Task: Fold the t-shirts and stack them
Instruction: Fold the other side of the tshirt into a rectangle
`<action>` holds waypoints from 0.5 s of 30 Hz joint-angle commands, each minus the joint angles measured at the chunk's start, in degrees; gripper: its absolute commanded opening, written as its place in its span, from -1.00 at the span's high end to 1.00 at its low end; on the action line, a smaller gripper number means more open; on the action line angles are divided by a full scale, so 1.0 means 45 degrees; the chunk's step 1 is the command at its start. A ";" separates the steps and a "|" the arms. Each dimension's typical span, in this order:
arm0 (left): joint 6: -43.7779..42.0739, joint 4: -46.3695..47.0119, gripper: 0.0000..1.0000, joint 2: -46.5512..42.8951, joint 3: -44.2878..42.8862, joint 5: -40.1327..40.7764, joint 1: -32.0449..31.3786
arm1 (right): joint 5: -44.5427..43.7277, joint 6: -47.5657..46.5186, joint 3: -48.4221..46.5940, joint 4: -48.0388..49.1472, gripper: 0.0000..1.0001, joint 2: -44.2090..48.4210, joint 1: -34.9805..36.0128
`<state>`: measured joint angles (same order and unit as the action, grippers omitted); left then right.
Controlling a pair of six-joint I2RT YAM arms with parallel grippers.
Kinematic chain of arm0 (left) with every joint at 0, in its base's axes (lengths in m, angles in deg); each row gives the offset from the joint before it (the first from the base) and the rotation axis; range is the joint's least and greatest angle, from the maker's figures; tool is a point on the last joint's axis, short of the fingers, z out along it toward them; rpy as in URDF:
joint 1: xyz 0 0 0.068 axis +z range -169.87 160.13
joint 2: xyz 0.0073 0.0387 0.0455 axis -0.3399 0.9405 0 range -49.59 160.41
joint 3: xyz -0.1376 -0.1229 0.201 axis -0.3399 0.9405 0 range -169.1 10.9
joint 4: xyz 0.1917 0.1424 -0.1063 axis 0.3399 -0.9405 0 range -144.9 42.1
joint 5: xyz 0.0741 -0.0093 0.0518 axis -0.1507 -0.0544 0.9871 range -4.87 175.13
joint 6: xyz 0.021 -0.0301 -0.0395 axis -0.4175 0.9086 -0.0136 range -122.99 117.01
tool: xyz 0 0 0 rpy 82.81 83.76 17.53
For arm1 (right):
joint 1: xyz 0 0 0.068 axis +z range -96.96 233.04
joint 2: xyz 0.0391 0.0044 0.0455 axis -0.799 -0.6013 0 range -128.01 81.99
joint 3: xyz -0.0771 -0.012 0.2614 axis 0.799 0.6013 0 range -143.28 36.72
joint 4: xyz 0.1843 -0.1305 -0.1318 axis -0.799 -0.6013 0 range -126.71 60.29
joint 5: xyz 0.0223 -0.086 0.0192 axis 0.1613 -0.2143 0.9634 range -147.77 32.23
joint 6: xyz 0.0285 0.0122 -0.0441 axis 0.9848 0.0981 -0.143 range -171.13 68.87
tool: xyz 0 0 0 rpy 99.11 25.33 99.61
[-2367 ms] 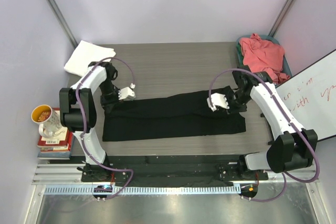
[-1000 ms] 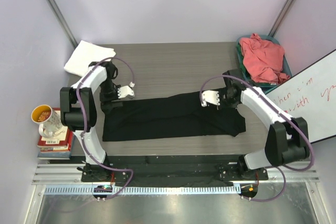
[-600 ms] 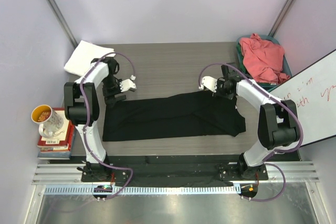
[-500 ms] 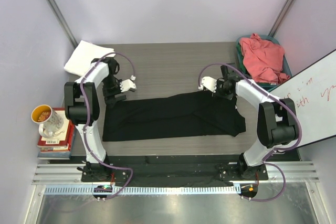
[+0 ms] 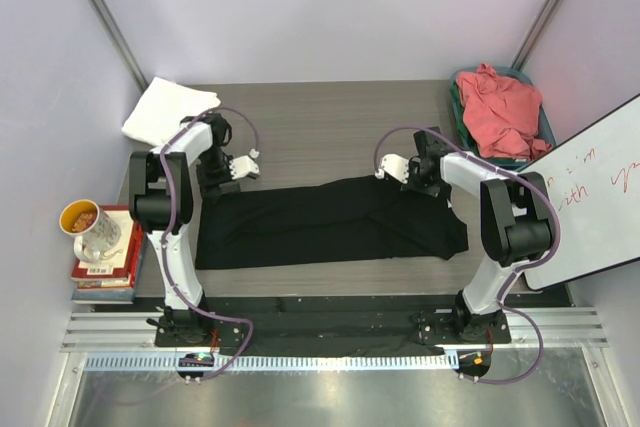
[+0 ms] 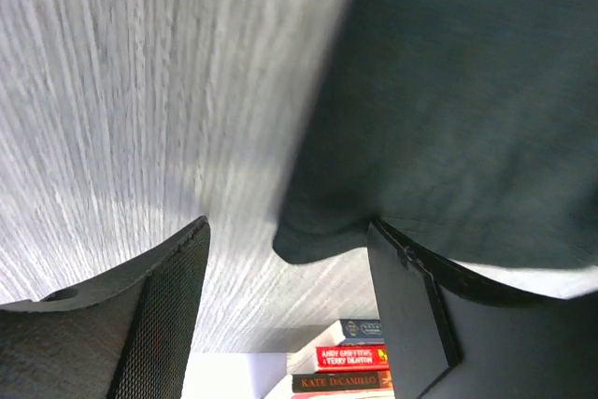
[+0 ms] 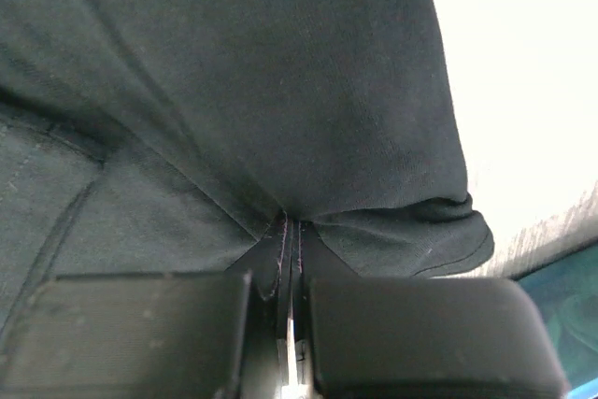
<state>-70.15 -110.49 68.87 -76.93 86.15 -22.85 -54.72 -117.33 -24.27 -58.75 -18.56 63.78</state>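
Books (image 5: 105,275) and mug (image 5: 88,227): beside the counter's (image 5: 320,127) near-left edge, clear of the work.
Black t-shirt (image 5: 330,222): lies across mid-counter as a long band, folded lengthwise, print hidden.
Whiteboard (image 5: 590,187): leans at the right edge, close beside the right arm; a wide elbow swing could brush it.
Right end effector (image 7: 291,231): clenched on a pinch of the band's far edge, toward its right end.
Left end effector (image 6: 285,231): jaws parted, grasping nothing, hovering above the band's far-left corner.
Step in hand: apparently straightening the black t-shirt; one end is gripped, the other not yet.
Next move: probably the left jaws must close on that corner, then drag the limp cloth slightly toward the far side, still flat on the counter.
White t-shirt (image 5: 165,107): folded at the far-left corner, well apart; likely stack site.
Coral-pink t-shirt (image 5: 500,102): crumpled in the basket (image 5: 547,130), far right, unfolded.
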 commanded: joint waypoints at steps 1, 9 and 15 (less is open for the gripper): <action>0.0333 0.1192 -0.37 0.0200 0.0202 0.1198 -0.0079 | -0.0521 -0.0444 0.0037 0.0709 0.98 -0.0116 -0.0044; 0.0431 0.2403 -0.36 0.0240 0.0280 0.2370 -0.0079 | -0.1224 -0.1520 0.1150 0.1530 0.98 0.0060 -0.0141; 0.0646 0.3984 -0.35 0.0025 0.0651 0.3054 -0.0060 | -0.1322 -0.2086 0.1483 0.1765 0.97 0.0079 -0.0122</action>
<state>-67.74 -101.64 69.81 -75.60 96.20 -23.35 -58.76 -124.10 -19.96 -50.88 -17.49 63.84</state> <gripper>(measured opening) 0.679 0.018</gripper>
